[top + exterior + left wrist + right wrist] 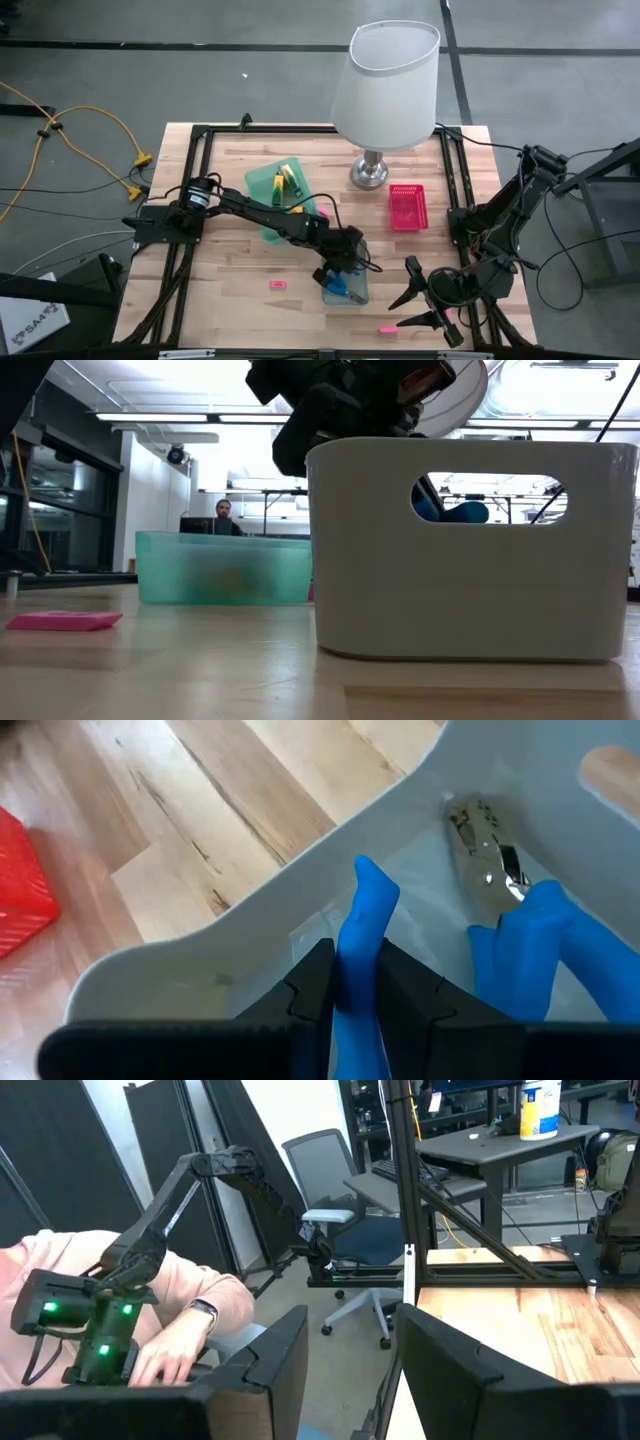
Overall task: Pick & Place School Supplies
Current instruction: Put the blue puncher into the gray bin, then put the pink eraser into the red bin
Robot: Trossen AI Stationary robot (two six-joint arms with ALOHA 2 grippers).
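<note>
From above, the left arm stretches across the table, its left gripper [338, 277] dipping into the grey tray [357, 293]; the right gripper [420, 297] waits near the front edge, fingers spread. The left wrist view shows the fingers pinching a pliers handle [362, 960] inside the tray.

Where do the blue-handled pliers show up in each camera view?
High view: pliers in the grey tray, under the left gripper.
Low view: blue handle through the tray's cutout.
Left wrist view: pliers, one handle clamped.
Right wrist view: not in it.
Shared landmark: the grey tray.
</note>
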